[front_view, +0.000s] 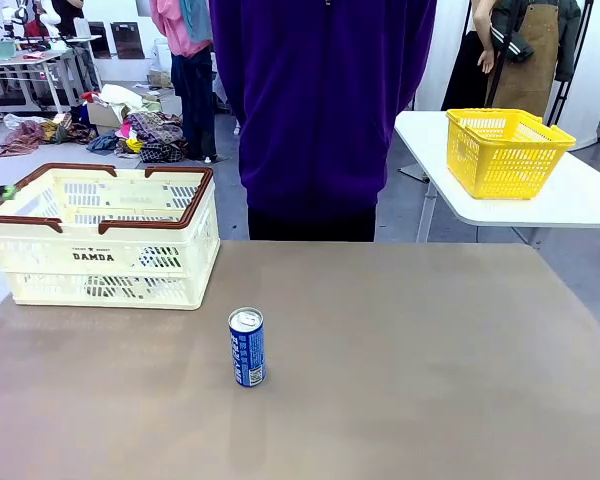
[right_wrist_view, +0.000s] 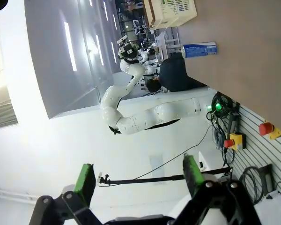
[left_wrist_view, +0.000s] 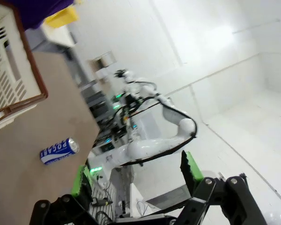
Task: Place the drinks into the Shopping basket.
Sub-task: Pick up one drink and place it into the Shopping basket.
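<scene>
One blue drink can is seen upright on the brown counter, alone near its middle, silver top up. Well apart from it, at the far left of the counter, the cream Shopping basket is set, brown rim and handles up, DAMDA print facing the robot; no can is visible inside, though its floor is mostly hidden by the near wall. A person in a purple top is standing at the far edge, hands not visible. A yellow mesh basket is kept on a separate white table behind.

Left gripper: fingers spread wide, nothing between them, pointed off past the counter edge. Right gripper: fingers likewise wide and empty, aimed away from the counter.

Judged: pick not yet begun; the can is untouched.

Risks noted:
- Can is slim and tall; a sideways brush by one finger before closing would likely tip it, and it would then roll on the smooth counter.
- A grip taken too high near the rim could let it slip or swing.
- Basket walls are high; a carry kept too low could strike the brown rim.
- Yellow basket could be mistaken for the target.
</scene>
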`<state>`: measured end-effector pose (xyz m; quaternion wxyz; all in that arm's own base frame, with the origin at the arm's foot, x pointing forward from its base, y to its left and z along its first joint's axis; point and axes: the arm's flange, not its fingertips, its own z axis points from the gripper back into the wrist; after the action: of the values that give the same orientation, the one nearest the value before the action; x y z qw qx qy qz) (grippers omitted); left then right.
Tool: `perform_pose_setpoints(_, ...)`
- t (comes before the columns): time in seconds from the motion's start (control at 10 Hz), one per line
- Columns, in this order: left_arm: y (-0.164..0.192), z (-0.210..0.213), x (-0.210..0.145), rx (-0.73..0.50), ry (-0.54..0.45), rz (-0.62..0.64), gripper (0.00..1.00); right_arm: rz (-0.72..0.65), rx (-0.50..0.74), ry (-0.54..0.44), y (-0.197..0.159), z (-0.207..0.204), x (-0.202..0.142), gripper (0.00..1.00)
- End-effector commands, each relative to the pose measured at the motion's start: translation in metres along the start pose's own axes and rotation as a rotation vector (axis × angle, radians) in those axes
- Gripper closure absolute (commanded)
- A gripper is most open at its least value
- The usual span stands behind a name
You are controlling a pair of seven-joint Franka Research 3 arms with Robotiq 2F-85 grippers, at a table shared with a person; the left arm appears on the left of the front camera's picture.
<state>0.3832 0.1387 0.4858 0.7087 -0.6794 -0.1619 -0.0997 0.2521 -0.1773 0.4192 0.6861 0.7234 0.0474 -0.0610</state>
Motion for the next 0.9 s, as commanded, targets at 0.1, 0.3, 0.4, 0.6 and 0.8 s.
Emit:
perform_pose_setpoints(0.1,-0.085,-0.151,0.039,0.458,0.318,0.179,0.0,-0.021,0.009,0.001,0.005,-0.001,0.0,0.0)
perform_pose_setpoints(0.3,-0.117,-0.255,0.053,0.714,0.329,0.308,0.0,-0.021,0.009,0.001,0.005,-0.001,0.0,0.0)
perform_pose_setpoints(0.4,-0.122,-0.295,0.044,0.816,0.4,0.306,0.0,-0.021,0.009,0.001,0.005,-0.001,0.0,0.0)
perform_pose_setpoints(0.6,-0.117,-0.351,0.009,1.012,0.483,0.308,0.0,-0.021,0.009,0.001,0.005,-0.001,0.0,0.0)
perform_pose_setpoints(0.8,-0.108,-0.367,-0.022,1.151,0.544,0.258,0.0,-0.021,0.009,0.001,0.005,-0.001,0.0,0.0)
